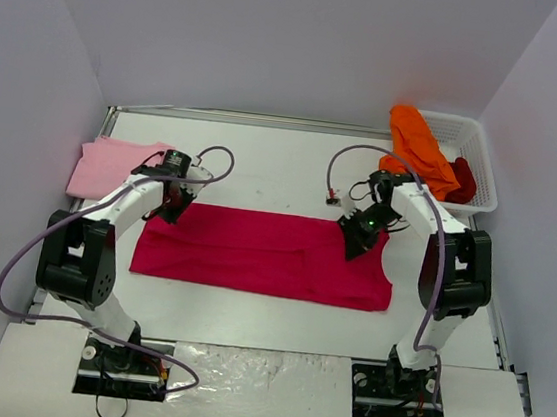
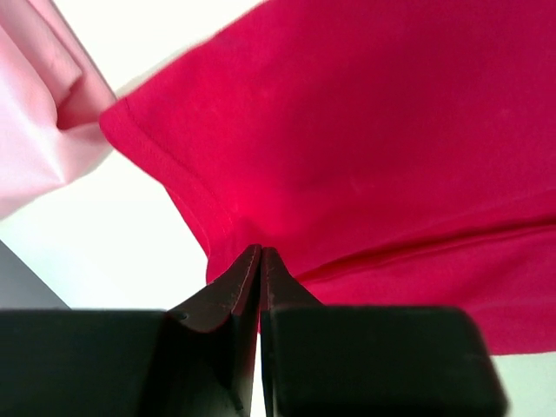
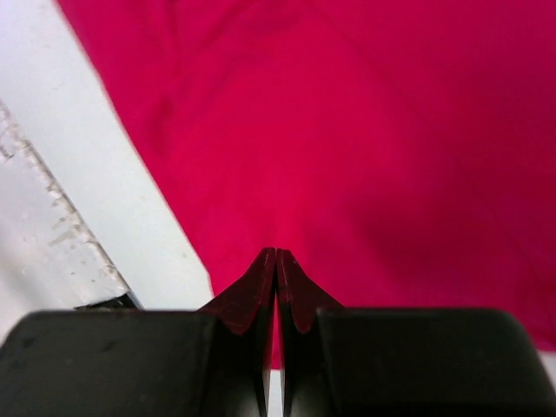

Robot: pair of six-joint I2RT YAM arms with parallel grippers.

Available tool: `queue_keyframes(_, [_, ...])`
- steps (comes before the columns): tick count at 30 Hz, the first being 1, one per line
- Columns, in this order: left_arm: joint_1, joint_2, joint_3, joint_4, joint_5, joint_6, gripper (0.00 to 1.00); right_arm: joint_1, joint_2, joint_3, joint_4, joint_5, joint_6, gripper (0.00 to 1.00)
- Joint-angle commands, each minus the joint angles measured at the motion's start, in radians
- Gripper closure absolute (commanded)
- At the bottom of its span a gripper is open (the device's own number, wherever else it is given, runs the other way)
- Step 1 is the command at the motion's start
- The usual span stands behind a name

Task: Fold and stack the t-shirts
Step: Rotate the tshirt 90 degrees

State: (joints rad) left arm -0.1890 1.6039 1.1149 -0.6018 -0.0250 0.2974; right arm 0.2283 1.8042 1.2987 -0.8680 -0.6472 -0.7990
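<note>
The large crimson-magenta t-shirt [image 1: 263,254] lies flat across the middle of the table as a long band. My left gripper [image 1: 171,208] is down at its far left corner, jaws shut and empty, the tips [image 2: 261,249] just above the cloth. My right gripper [image 1: 355,242] is above the far edge near the shirt's right end, also shut and empty. The pale pink t-shirt [image 1: 107,164] lies folded at the far left and shows beside the corner [image 2: 35,113]. The orange t-shirt [image 1: 417,144] and the dark red t-shirt [image 1: 465,179] lie in the basket.
A white mesh basket [image 1: 479,141] stands at the far right corner. White walls close in the table on three sides. A small camera on a cable [image 1: 332,200] is mounted on my right arm. Crinkled foil [image 1: 260,368] covers the near edge between the arm bases.
</note>
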Motion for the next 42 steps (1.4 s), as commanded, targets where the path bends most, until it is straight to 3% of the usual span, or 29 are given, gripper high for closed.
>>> queue_keyframes(1, [-0.01,0.045,0.072,-0.015,0.019,0.037,0.98,-0.066,-0.04,-0.027,-0.017,0.061,0.029,1.0])
queue_keyframes(11, [-0.01,0.177,0.123,-0.007,-0.047,0.045,0.98,-0.113,-0.028,-0.081,0.06,0.141,0.096,1.0])
queue_keyframes(25, [-0.01,0.269,0.118,-0.042,-0.104,0.062,0.98,-0.152,0.187,-0.069,0.15,0.195,0.156,1.0])
queue_keyframes(35, [-0.013,0.312,0.102,-0.087,-0.09,0.072,0.98,-0.155,0.273,0.04,0.15,0.212,0.201,1.0])
queue_keyframes(42, [-0.026,0.272,0.088,-0.139,-0.101,0.1,0.98,-0.153,0.377,0.203,0.139,0.213,0.245,1.0])
